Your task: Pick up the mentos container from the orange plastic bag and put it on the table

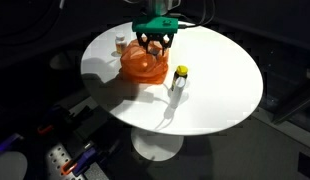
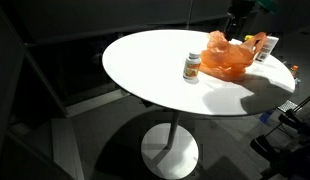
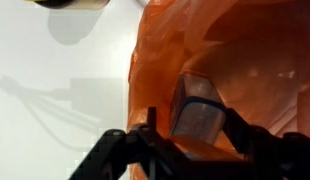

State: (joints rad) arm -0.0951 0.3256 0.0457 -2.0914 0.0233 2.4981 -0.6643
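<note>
Orange plastic bag filled the middle and right of the wrist view, all crumpled and gaping open. Down in the opening sat a greyish boxy thing, which I took for the mentos container. So it was inside the bag, not out on the worktop. The gripper had its 2 dark fingers spread wide, 1 on each side of the container, and I couldn't tell whether either touched it. In an exterior view the gripper hung right over the bag. Further out on the round white worktop, a small yellow-capped bottle stood upright near the bag. Another small jar stood on the bag's far side, too tiny to make out.
</note>
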